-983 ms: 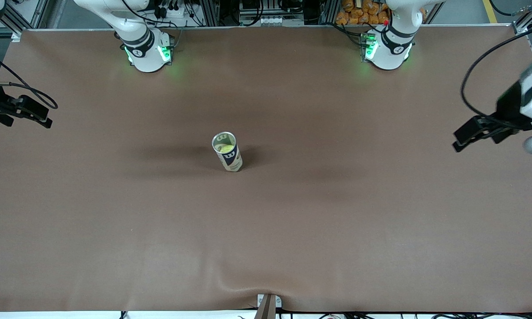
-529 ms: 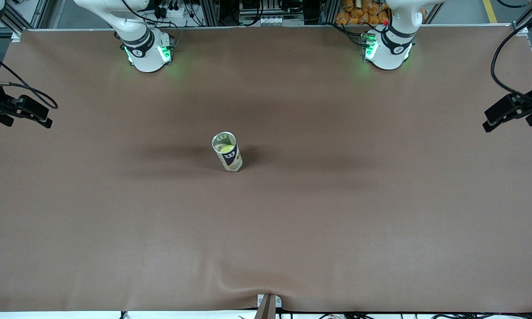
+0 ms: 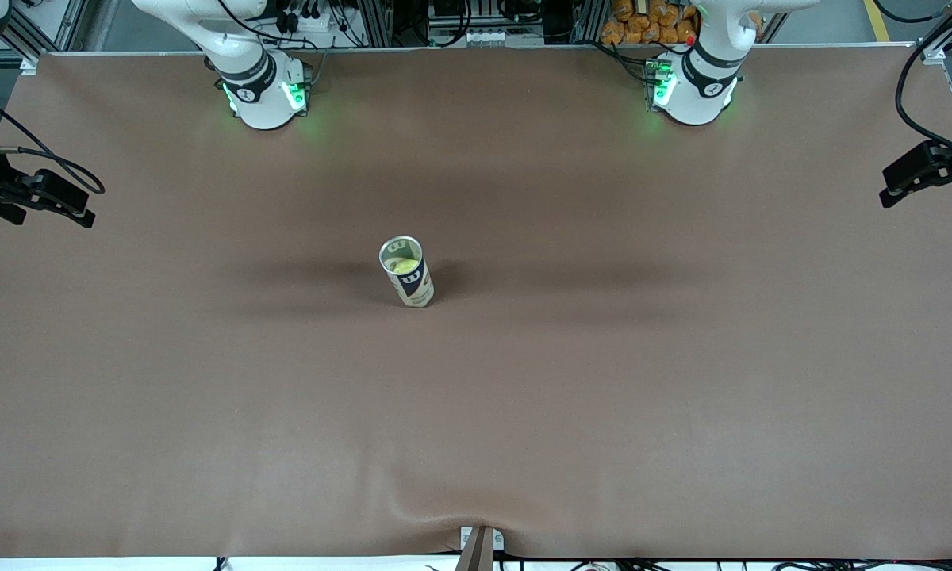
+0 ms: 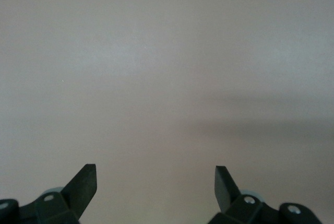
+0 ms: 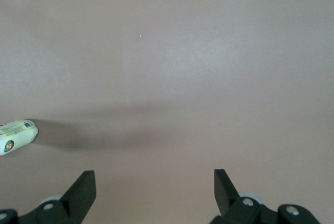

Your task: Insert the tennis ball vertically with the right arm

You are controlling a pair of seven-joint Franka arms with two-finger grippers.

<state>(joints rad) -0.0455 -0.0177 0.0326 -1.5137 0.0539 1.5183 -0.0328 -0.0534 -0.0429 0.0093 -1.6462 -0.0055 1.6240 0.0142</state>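
A tennis ball can [image 3: 409, 279] stands upright in the middle of the brown table, its mouth open upward. A yellow-green tennis ball [image 3: 403, 266] shows inside the mouth. My right gripper [image 3: 83, 214] hangs open and empty over the table's edge at the right arm's end, well away from the can. In the right wrist view the right gripper [image 5: 155, 174] has nothing between its fingers, and the can [image 5: 18, 134] sits at the picture's edge. My left gripper [image 3: 890, 194] is open and empty over the left arm's end of the table; the left wrist view shows the left gripper [image 4: 155, 169] over bare mat.
The brown mat [image 3: 603, 381] covers the whole table, with a small wrinkle at its edge nearest the front camera. The two arm bases [image 3: 266, 95] [image 3: 694, 91] stand along the edge farthest from that camera. A small bracket [image 3: 480, 543] sits at the near edge.
The left arm has pulled back toward its end of the table and risen toward the bases' side. The right arm, the can and the ball have not moved.
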